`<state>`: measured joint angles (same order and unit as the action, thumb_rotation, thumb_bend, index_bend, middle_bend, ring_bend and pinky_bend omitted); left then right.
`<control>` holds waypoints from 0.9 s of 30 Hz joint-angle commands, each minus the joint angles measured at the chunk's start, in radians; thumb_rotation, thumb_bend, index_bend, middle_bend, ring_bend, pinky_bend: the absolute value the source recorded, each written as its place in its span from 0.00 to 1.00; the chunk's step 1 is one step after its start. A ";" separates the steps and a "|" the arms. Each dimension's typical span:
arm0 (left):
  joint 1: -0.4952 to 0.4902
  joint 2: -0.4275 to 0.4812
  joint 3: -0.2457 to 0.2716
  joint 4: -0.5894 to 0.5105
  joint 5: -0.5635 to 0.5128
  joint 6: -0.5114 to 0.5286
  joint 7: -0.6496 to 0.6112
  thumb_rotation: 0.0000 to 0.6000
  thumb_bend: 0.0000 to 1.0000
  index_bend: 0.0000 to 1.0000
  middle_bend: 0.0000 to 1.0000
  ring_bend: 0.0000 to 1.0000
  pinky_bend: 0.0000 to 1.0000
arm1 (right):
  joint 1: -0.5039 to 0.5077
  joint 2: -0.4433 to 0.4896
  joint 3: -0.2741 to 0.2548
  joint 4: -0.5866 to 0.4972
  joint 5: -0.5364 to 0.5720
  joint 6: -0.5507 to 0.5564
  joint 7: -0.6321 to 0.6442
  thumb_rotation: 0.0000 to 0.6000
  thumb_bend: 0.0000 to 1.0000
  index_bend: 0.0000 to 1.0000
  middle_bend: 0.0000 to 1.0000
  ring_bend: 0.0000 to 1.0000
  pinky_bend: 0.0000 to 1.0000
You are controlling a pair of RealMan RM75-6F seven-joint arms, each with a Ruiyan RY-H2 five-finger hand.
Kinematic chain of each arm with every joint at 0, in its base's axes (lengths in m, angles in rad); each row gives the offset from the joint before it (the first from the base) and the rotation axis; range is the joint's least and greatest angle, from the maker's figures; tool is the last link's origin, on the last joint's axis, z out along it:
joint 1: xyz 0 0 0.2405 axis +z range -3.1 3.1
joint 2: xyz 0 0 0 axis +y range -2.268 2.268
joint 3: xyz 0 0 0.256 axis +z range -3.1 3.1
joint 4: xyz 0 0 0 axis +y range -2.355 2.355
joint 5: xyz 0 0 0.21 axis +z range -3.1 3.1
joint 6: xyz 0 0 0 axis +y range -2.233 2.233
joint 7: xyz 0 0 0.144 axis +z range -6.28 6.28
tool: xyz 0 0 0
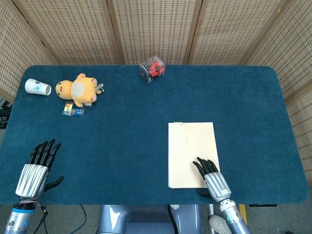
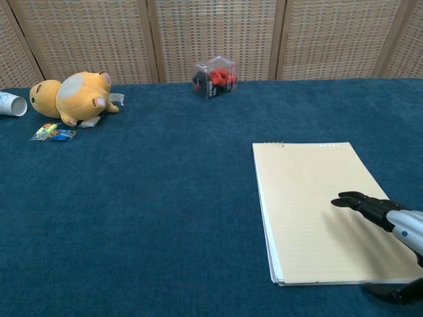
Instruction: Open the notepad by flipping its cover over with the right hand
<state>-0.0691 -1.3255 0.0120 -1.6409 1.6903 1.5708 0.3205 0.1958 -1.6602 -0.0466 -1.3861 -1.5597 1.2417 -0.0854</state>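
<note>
A cream notepad [image 1: 191, 151] [image 2: 317, 205] lies flat on the blue table, right of centre, its binding at the far edge. My right hand [image 1: 210, 176] [image 2: 386, 218] hovers over the pad's near right corner, palm down, fingers stretched out toward the far side and holding nothing. The thumb sticks out below the pad's near edge. Whether the fingertips touch the paper I cannot tell. My left hand [image 1: 38, 168] hovers over the near left of the table with fingers spread, empty; only the head view shows it.
A yellow plush toy [image 1: 78, 89] [image 2: 69, 98] lies at the far left, with a white paper cup [image 1: 38, 87] beside it and a small colourful packet [image 1: 73, 110] in front. A clear box with red pieces [image 1: 152, 68] [image 2: 215, 76] stands at the far middle.
</note>
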 commanded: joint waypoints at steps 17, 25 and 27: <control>0.000 -0.003 0.004 0.003 0.005 -0.001 0.000 1.00 0.00 0.00 0.00 0.00 0.07 | 0.022 -0.030 0.035 0.060 0.043 -0.022 0.008 1.00 0.56 0.03 0.00 0.00 0.00; -0.002 -0.007 0.008 0.008 0.009 -0.007 0.000 1.00 0.00 0.00 0.00 0.00 0.07 | 0.043 -0.077 0.071 0.124 0.037 -0.002 0.033 1.00 0.60 0.05 0.00 0.00 0.00; -0.003 -0.009 0.009 0.010 0.009 -0.010 0.002 1.00 0.00 0.00 0.00 0.00 0.07 | 0.053 -0.091 0.087 0.143 0.043 -0.005 0.043 1.00 0.60 0.05 0.00 0.00 0.00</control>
<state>-0.0718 -1.3341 0.0210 -1.6305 1.6993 1.5609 0.3218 0.2418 -1.7421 0.0314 -1.2536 -1.5209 1.2382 -0.0502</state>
